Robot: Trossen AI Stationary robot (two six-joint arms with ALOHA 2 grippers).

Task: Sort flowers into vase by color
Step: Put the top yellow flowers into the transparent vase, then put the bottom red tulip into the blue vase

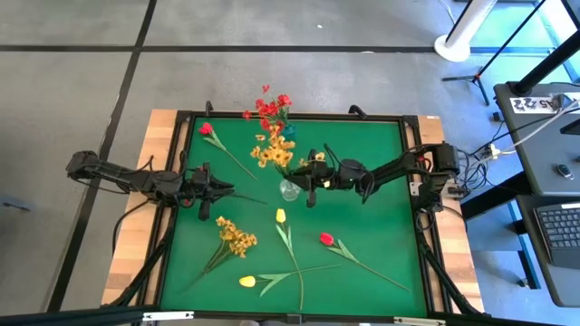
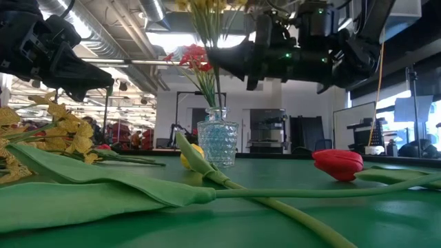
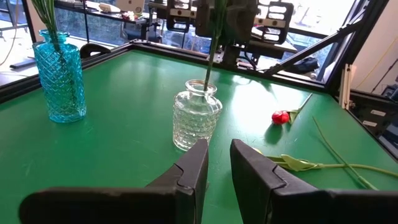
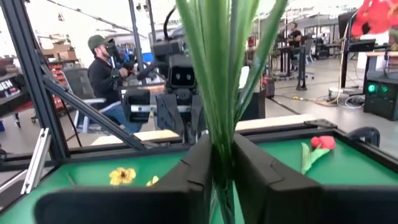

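Note:
My right gripper point(image 1: 309, 185) point(image 4: 222, 163) hovers over the clear glass vase point(image 1: 289, 189) point(image 3: 196, 116), shut on a spray of yellow-orange blossoms point(image 1: 273, 154). The blue vase point(image 1: 288, 132) point(image 3: 59, 78) stands behind it near the far edge, with a red spray point(image 1: 271, 107) stuck in it. My left gripper point(image 1: 204, 192) point(image 3: 216, 167) waits left of the clear vase, empty, with a narrow gap between its fingers. Flat on the mat lie a red bloom point(image 1: 207, 129), another yellow spray point(image 1: 235, 236), two yellow blooms point(image 1: 280, 215) point(image 1: 246, 282) and a red bloom point(image 1: 326, 239). My right gripper pinches the yellow spray's bunched green stems point(image 4: 221, 127) between its two fingers, below the blossoms. The fingers come level from the table's right side and lie across the stems. The spray stands upright, and its lower stem point(image 3: 207, 68) reaches down into the clear vase's neck.
A raised black frame point(image 1: 412, 195) runs around the green mat. Long stems and leaves point(image 1: 294, 263) cross the near middle of the mat. Bare mat shows at the right point(image 1: 381, 217). A person point(image 4: 102, 68) sits beyond the table in the right wrist view.

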